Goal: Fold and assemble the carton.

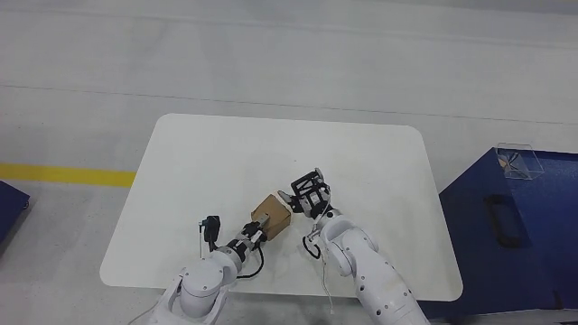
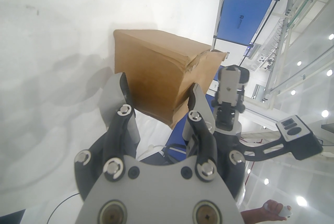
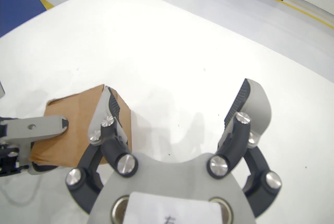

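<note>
**Carton** (image 1: 271, 217): brown and folded up into a box shape. One corner looks crumpled from the left wrist view. The table (image 1: 226, 153) lies under it, and the table's robot-side edge is the edge nearest the carton. Whether the carton's base touches the top cannot be told.

**Left gripper** (image 2: 155, 80): at the carton's robot-side end and closed onto it.
- The carton is pinched between its two fingers, with one finger (image 2: 118, 94) against one face.
- The other finger (image 2: 198, 100) lies against the adjoining face, and a carton edge runs up between the two.
- From the right wrist view, one of these fingers (image 3: 39, 128) lies flat on the carton's upper face. The second shows just under the carton's lower edge.

**Right gripper** (image 3: 177, 84): on the side of the carton away from the left gripper and just beside it.
- Its fingers are spread wide with nothing between them.
- One finger (image 3: 108, 107) overlaps the carton's near corner, but contact cannot be told.
- The other finger (image 3: 250, 102) stands apart from the carton, over bare table.

**Surroundings:**
- A blue cabinet (image 1: 506, 226) stands well apart from the carton, past the right gripper's side, with a clear box (image 1: 519, 158) on top of it.
- A yellow floor line (image 1: 63, 174) runs on the carton's opposite side, off the table.
</note>
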Robot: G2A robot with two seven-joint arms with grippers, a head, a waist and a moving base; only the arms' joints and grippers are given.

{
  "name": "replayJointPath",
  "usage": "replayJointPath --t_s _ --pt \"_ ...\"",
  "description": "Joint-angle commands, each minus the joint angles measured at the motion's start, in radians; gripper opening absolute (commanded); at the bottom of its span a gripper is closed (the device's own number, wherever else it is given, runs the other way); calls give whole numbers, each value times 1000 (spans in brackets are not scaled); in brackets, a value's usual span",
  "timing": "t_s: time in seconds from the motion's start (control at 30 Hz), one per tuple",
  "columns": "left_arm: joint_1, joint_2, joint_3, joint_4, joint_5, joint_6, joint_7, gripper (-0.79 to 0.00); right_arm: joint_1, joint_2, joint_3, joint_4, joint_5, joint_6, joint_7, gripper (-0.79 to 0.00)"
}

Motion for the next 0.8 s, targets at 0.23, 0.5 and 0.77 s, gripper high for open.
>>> replayJointPath --t_s 0.23,0.5,0.77 --pt "9 1 -5 -9 -4 -3 4 -403 4 -1 -9 16 4 -36 36 0" --pt "21 3 -8 -20 -4 -13 2 -400 26 -5 -1 59 29 -11 46 0" --pt "26 4 -4 -29 3 -14 3 -400 30 -7 -11 71 25 -35 53 0"
